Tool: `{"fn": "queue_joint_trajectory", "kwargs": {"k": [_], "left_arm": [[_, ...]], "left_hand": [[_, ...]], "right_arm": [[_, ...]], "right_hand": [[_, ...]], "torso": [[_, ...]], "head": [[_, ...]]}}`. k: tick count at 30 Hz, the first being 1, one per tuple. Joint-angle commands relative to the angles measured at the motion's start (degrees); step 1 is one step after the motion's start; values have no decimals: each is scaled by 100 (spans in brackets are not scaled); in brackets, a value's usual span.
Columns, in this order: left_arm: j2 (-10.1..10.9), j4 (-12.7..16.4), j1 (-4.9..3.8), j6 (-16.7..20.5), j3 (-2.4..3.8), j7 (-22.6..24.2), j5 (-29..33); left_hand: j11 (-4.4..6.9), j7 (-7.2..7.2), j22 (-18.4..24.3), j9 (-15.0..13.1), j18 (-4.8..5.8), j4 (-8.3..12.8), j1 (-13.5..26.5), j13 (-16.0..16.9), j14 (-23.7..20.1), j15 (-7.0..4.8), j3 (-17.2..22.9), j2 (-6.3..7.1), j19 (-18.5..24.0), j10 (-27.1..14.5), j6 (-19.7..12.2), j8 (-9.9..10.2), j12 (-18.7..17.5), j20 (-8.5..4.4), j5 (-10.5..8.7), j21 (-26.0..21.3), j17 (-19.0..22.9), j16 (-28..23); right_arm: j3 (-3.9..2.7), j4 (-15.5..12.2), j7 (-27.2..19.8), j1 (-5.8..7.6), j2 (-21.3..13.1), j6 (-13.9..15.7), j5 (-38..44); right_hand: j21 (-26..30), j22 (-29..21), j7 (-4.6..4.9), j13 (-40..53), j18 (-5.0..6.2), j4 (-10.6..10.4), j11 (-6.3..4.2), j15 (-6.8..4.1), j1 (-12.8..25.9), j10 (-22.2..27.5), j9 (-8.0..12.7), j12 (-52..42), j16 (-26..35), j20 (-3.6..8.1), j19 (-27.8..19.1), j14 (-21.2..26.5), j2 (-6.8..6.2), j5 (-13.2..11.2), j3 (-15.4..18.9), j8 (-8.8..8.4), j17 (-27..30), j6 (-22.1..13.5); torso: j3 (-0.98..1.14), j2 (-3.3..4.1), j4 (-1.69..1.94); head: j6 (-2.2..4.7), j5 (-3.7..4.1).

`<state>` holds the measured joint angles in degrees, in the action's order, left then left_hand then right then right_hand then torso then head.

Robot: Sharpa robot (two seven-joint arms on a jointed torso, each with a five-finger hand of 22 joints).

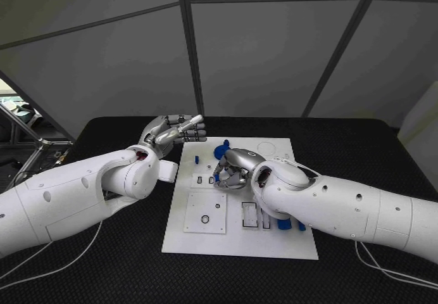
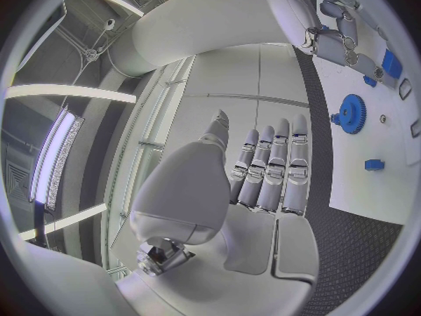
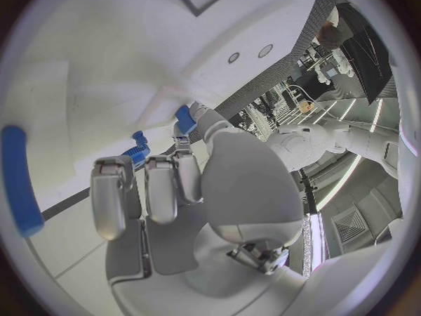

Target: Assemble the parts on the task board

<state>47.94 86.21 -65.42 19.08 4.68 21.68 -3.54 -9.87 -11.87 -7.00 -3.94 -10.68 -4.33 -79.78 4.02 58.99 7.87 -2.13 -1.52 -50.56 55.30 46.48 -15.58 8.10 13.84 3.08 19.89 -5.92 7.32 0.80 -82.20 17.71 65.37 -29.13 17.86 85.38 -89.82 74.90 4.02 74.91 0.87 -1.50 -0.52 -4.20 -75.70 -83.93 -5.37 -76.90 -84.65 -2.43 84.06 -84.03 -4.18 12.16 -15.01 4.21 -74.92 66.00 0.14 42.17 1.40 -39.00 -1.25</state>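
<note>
The right hand [image 1: 233,172] lies low over the middle of the task board [image 1: 239,244], fingers curled in; the right wrist view shows a small blue part [image 3: 184,118] at its fingertips [image 3: 188,156], though whether it is truly gripped I cannot tell. The left hand [image 1: 171,132] is raised beside the board's far left corner, fingers [image 2: 273,165] straight, side by side, holding nothing.

The board lies in the middle of the black table [image 1: 91,266]. Its recesses look mostly unfilled: a square plate with a round hole [image 1: 206,219] toward the near left edge, narrow slots [image 1: 249,215] beside it.

Of blue pieces, one gear [image 1: 221,151] sits near the far edge, clearest in the left wrist view, with two small blocks near it there. A long blue bar [image 3: 19,179] appears in the right wrist view.
</note>
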Motion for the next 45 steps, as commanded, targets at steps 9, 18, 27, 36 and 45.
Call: {"fn": "queue_joint_trajectory", "kwargs": {"k": [9, 18, 27, 36, 45], "left_arm": [[0, -5, -11, -69, 6, 18, -24], [8, -10, -11, -70, 6, 17, -24], [5, -15, -11, -76, 6, 16, -24], [4, -23, -11, -78, 6, 15, -24], [5, -25, -11, -80, 6, 1, -24]], "left_hand": [[-40, -76, 8, 8, 33, 31, -18, -8, 3, 23, 2, -57, 25, 4, -14, 39, -15, 15, 0, -31, -9, -18], [-40, -76, 8, 8, 33, 31, -18, -8, 3, 23, 2, -57, 25, 4, -14, 39, -15, 15, 0, -31, -9, -18], [-40, -76, 8, 8, 33, 31, -18, -8, 3, 23, 2, -57, 25, 4, -14, 39, -15, 15, 0, -31, -9, -18], [-40, -76, 8, 8, 33, 31, -18, -8, 3, 23, 2, -57, 25, 4, -14, 39, -15, 15, 0, -31, -9, -18], [-41, -77, 17, 8, 33, 44, -6, -6, 6, 25, -15, -66, 26, 9, -16, 47, -30, 17, 0, -35, -12, -38]], "right_arm": [[23, 65, 27, -8, 23, -267, 77], [23, 83, 58, -10, 9, -305, 114], [23, 94, 60, -10, 11, -323, 128], [23, 92, 59, -10, 4, -279, 141], [23, 93, 84, -10, 7, -185, 142]], "right_hand": [[-18, 1510, 42, 364, -87, 26, 27, 2, 167, -34, -57, 87, 64, 17, 594, -351, -27, 16, -4, -66, -361, -58], [-18, 1510, 118, 293, -87, 69, 89, 49, 247, 15, -11, 181, 115, -20, 594, -332, -103, 15, -11, -80, -280, -299], [-18, 1510, 139, 273, -87, 90, 108, 67, 270, 30, 3, 208, 132, -38, 594, -327, -133, 12, -15, -77, -257, -368], [-18, 1510, 151, 263, -87, 109, 119, 77, 288, 38, 10, 221, 137, -50, 594, -326, -170, 11, -12, -73, -251, -408], [-18, 1510, 192, 208, -87, 57, 161, 114, 471, 71, 45, 288, 163, -90, 594, -320, -261, -315, 73, -71, -217, -610]], "torso": [[0, -2, -2], [-2, -2, -2], [-1, -4, -1], [-2, -2, -5], [-3, -4, -2]], "head": [[-14, -21], [-26, -28], [-41, -34], [-46, -35], [-47, -34]]}}
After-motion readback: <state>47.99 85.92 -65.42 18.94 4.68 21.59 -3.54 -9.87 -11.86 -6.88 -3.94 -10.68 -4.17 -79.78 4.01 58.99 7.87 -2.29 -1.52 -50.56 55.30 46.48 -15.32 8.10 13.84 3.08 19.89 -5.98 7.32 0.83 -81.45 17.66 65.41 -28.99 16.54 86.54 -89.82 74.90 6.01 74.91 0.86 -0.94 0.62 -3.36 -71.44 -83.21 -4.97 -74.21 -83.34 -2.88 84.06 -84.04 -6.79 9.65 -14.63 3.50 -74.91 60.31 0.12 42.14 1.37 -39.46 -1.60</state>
